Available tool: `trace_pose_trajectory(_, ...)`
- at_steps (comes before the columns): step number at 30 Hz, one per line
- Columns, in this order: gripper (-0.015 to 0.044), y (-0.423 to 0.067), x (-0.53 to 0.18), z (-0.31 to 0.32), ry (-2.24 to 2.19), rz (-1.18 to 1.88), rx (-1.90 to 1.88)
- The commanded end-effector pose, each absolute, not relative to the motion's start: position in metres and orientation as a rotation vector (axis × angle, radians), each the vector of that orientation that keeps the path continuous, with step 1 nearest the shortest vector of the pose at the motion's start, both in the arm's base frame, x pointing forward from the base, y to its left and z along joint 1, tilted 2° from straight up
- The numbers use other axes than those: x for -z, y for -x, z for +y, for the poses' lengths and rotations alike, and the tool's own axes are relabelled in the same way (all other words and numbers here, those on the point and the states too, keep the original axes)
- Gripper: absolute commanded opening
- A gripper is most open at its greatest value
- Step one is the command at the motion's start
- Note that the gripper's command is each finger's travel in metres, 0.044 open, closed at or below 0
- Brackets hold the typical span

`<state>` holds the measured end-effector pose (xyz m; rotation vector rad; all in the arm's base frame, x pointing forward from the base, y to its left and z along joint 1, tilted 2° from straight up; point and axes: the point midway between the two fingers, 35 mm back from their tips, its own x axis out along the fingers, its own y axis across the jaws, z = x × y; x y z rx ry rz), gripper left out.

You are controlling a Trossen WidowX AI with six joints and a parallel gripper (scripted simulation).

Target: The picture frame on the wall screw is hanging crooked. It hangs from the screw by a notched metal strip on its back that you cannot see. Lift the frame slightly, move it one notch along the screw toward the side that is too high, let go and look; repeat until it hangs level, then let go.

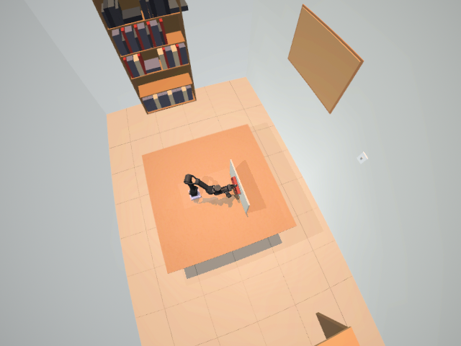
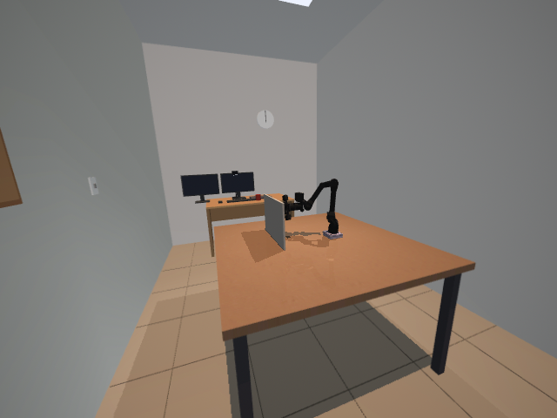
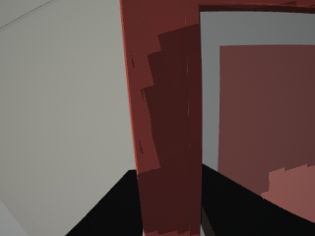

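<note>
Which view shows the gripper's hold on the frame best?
The wrist view: the red frame fills it, one side bar running between the dark gripper fingers. The top view shows only a red sliver against the grey panel. In the exterior view the panel hides the frame.

Lighting's directional, throwing a hard-edged shadow under the table (image 2: 359, 270) and off the upright panel (image 2: 274, 220), while the top view bends hard at its edges and everything looks low-res, no glare.
</note>
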<state>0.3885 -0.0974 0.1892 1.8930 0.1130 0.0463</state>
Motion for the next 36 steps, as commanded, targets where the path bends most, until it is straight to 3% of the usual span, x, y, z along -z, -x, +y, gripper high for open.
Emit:
trace_pose_trajectory(1,0.0,-0.3882,-0.1939,-0.0968,-1.889,0.102,-0.056)
trace_pose_trajectory(36,0.0,-0.3881,-0.1889,-0.096,-1.889,0.102,-0.056)
